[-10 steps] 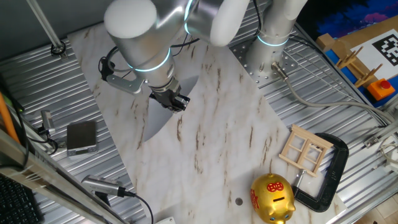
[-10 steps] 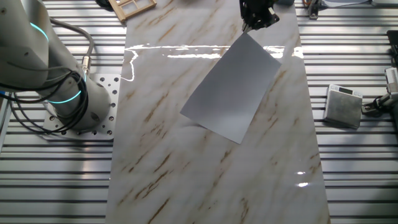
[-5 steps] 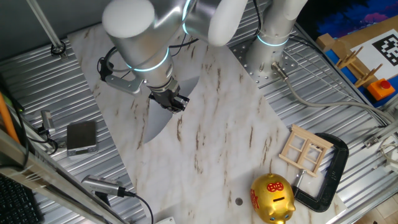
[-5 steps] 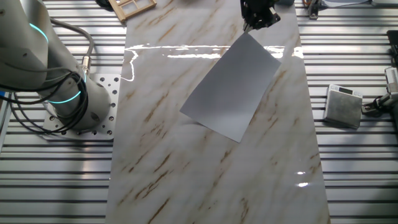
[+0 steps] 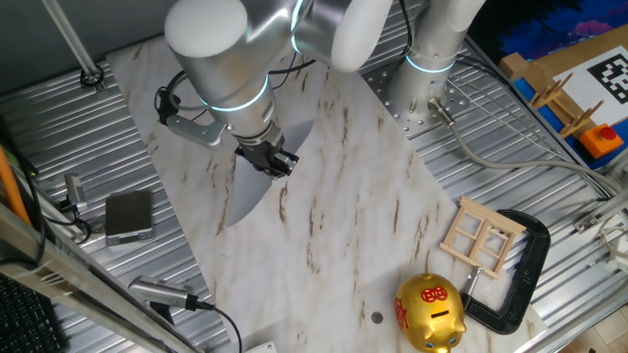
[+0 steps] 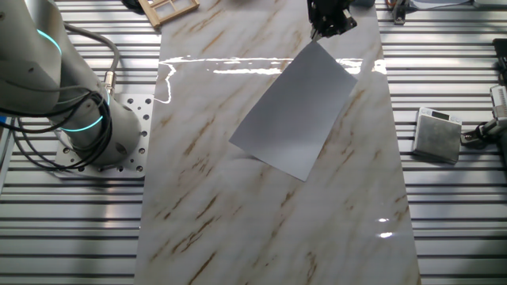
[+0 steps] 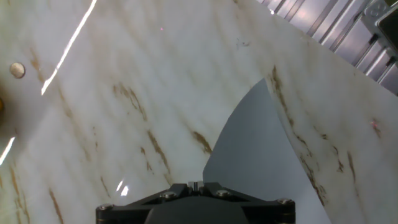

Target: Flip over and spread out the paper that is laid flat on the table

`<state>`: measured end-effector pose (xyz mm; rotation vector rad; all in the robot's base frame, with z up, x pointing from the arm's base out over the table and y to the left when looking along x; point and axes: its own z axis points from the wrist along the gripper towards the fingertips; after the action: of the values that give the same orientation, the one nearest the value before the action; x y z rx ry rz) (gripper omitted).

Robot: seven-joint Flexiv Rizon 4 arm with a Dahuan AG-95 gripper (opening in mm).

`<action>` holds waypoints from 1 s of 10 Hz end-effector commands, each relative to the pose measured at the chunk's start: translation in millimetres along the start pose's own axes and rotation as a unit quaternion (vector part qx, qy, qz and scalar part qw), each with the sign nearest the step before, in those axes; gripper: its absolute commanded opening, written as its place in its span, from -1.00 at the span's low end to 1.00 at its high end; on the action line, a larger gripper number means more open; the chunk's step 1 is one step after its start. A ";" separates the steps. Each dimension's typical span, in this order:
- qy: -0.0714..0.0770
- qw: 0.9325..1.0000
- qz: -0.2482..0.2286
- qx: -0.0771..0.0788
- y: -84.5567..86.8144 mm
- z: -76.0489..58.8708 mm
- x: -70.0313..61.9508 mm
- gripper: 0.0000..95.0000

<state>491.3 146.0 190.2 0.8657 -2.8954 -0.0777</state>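
Here, a blank white sheet of paper [image 6: 297,115] is seen lying skewed on the brown-streaked marble worktop [image 6: 214,214], one corner lifted and pinched in the end effector [image 6: 327,25], which is closed on that corner. The arm is bent low over the slab, the end effector pointed downward at the sheet's edge.

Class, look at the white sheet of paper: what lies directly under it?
The paper lies on the marble table, whose streaked surface shows all around it. The part beneath is covered. The gripper is at its far corner.
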 end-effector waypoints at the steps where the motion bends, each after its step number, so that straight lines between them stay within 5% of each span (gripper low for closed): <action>1: -0.011 1.000 0.016 0.001 1.1 1.2 2.6 -1.00; 4: -0.015 1.000 0.008 -0.015 -6.8 -18.5 26.0 -1.00; 6: -0.009 1.000 -0.013 -0.024 -20.8 -49.3 68.8 -1.00; 10: 0.015 0.999 -0.021 -0.035 -26.7 -83.8 84.7 -1.00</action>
<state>448.2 75.8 280.8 0.9072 -2.8242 -0.1696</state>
